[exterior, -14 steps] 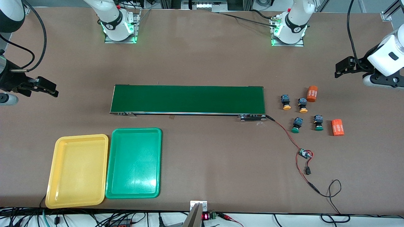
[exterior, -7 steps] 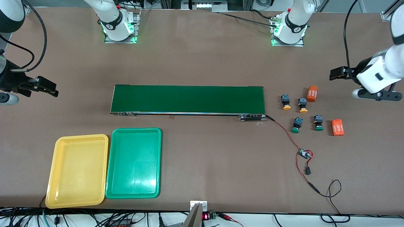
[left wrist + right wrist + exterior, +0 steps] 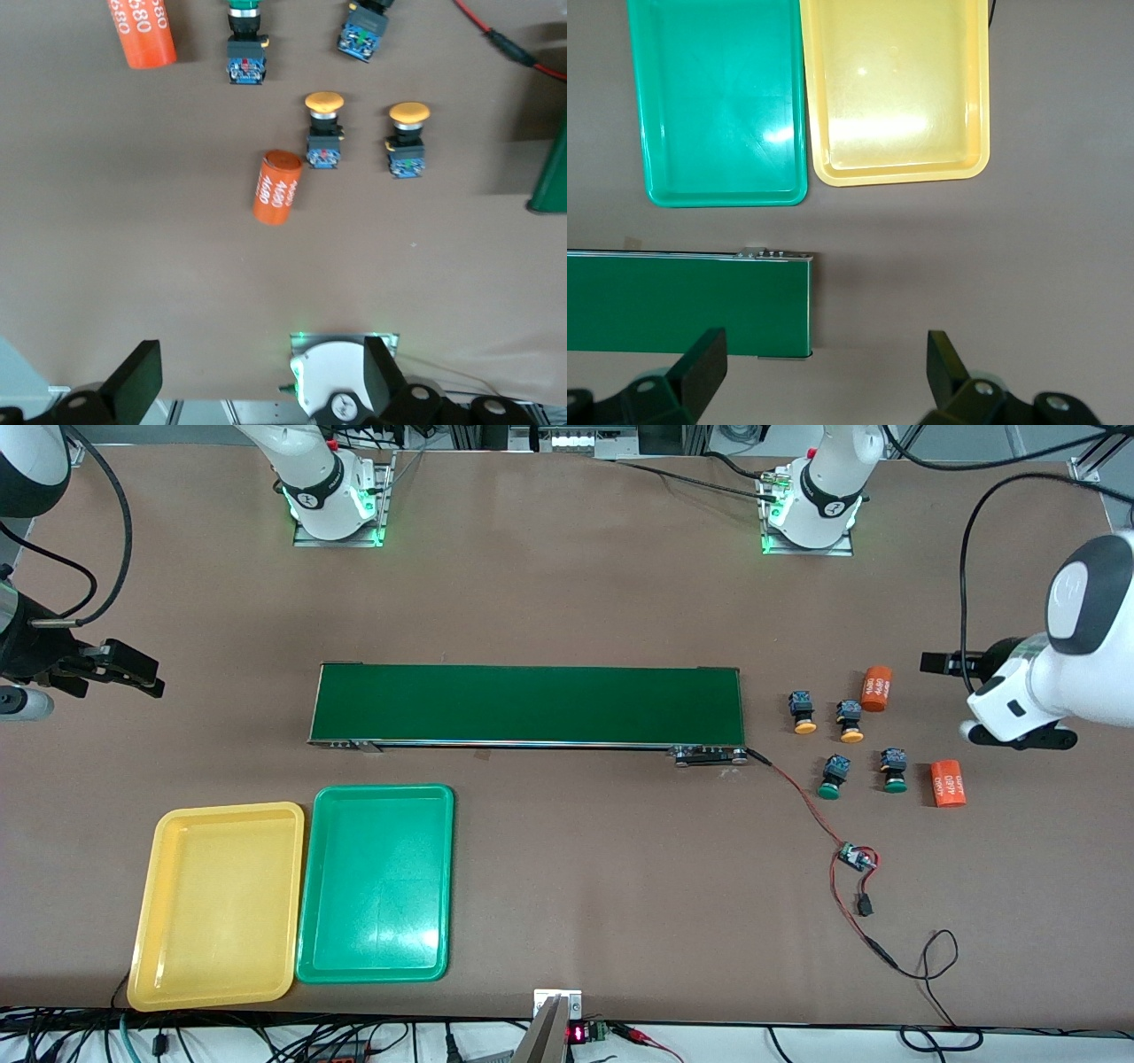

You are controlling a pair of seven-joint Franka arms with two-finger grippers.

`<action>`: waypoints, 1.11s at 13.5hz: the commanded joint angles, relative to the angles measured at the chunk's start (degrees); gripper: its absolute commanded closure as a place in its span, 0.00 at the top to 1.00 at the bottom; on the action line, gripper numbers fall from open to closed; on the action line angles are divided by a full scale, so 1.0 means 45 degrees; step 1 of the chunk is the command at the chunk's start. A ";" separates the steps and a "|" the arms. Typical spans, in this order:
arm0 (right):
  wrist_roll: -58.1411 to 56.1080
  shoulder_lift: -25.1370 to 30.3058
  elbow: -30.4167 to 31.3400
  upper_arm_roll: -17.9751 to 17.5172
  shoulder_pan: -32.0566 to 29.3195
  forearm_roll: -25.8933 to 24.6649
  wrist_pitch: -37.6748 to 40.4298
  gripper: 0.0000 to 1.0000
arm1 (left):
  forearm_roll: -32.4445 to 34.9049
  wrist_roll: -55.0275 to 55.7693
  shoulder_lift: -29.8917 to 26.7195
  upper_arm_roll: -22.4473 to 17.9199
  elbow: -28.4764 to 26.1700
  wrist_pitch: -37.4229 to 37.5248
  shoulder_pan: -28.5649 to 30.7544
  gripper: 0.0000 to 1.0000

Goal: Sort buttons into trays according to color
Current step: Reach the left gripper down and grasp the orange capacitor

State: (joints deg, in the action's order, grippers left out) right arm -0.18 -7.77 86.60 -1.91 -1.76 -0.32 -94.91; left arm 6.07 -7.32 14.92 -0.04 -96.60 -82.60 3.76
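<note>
Left gripper: open, over table's left-arm end | right gripper: open, waiting at opposite edge | buttons: four by belt's end | trays: near front edge

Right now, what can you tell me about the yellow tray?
The yellow tray is a shallow rectangle with rounded corners and a raised rim, and it looks like shiny plastic. Nothing lies in it. It sits flat on the brown table at the right arm's end, nearer to the front camera than the conveyor belt. The green tray lies right beside it, long edges close together.
</note>
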 commanded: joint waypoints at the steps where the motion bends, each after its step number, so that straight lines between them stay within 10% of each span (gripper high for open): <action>1: -0.0194 0.0086 0.0053 -0.0025 -0.0038 0.0188 0.0017 1.00 | 0.0214 -0.1513 -0.1591 0.0165 -0.3422 -0.3209 0.0665 1.00; 6: -0.0194 0.0086 0.0053 -0.0045 0.0001 0.0188 -0.0003 1.00 | 0.0253 -0.1672 -0.2262 0.0165 -0.8528 -1.0091 0.0921 1.00; 13: -0.0194 0.0086 0.0053 -0.0045 -0.0019 0.0188 0.0075 1.00 | 0.0312 -0.4444 -0.0408 0.0165 -1.0954 -1.5993 0.1933 1.00; 15: -0.0194 0.0086 0.0053 -0.0045 -0.0019 0.0207 0.0075 1.00 | 0.0312 -0.4409 -0.0132 0.0165 -1.1171 -1.6586 0.2015 0.87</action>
State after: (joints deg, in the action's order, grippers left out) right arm -0.21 -7.77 86.60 -1.99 -1.68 -0.31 -94.88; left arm 6.61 -26.18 13.42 0.07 -146.24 -155.09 11.60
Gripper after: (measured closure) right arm 0.000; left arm 0.035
